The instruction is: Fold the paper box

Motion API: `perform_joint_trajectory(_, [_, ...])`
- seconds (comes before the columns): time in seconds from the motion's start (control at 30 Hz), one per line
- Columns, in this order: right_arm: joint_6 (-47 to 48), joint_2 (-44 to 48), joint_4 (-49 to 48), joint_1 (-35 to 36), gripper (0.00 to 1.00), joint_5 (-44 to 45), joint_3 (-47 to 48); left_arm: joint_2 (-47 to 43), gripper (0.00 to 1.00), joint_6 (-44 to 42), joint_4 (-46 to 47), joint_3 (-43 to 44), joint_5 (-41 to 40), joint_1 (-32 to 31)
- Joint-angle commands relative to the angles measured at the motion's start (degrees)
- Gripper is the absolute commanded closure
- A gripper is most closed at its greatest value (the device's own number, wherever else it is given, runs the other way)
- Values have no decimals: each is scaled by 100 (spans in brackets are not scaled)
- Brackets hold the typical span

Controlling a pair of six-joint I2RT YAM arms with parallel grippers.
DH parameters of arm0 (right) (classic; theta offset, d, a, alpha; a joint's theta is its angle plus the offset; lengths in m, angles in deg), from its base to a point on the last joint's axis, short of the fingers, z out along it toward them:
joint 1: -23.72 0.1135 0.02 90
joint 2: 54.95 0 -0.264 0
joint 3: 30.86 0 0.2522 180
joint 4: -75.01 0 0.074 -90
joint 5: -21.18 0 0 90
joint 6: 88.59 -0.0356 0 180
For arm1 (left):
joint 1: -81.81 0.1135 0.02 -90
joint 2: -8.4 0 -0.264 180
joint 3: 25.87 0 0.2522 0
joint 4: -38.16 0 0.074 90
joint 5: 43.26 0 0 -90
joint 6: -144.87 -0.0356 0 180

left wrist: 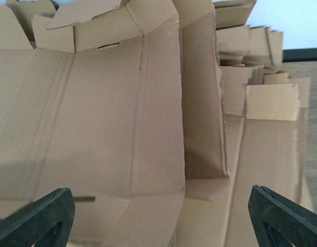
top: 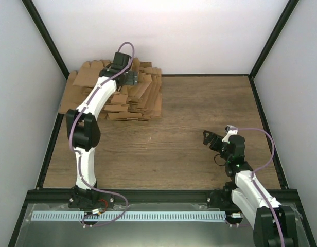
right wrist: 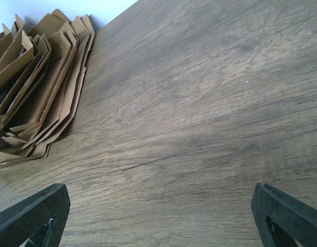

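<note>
right arm point(top: 249, 184) jaws wide over wooden table point(top: 163, 149), left arm point(top: 98, 100) jaws wide over cardboard pile point(top: 144, 98)

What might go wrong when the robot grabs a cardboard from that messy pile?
1. The left gripper is open over the pile, whose sheets overlap unevenly, so it might pinch several at once or only bend a flap.
2. Pulling one sheet may drag others across the table.
3. The right gripper hovers far away, so it can't steady the pile.
</note>
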Motion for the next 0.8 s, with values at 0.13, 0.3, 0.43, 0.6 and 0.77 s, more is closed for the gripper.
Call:
perform_joint_trajectory(0.13, [-29, -127, -7, 45, 0, 18, 263, 1054, 5, -820, -768, 1597, -1316, -301])
perform_joint_trajectory(0.3, [-25, -137, -7, 43, 0, 34, 267, 1256, 5, -1052, -568, 1635, -1536, -401])
perform_joint_trajectory(0.43, [-30, -167, -8, 43, 0, 49, 274, 1367, 5, -1124, -484, 1666, -1699, -432])
perform_joint_trajectory(0.6, [-20, -198, -1, 43, 0, 65, 287, 1502, 9, -1253, -400, 1715, -1922, -431])
perform_joint_trajectory(0.77, [-20, -205, 2, 43, 0, 75, 292, 1601, 23, -1292, -455, 1794, -2124, -442])
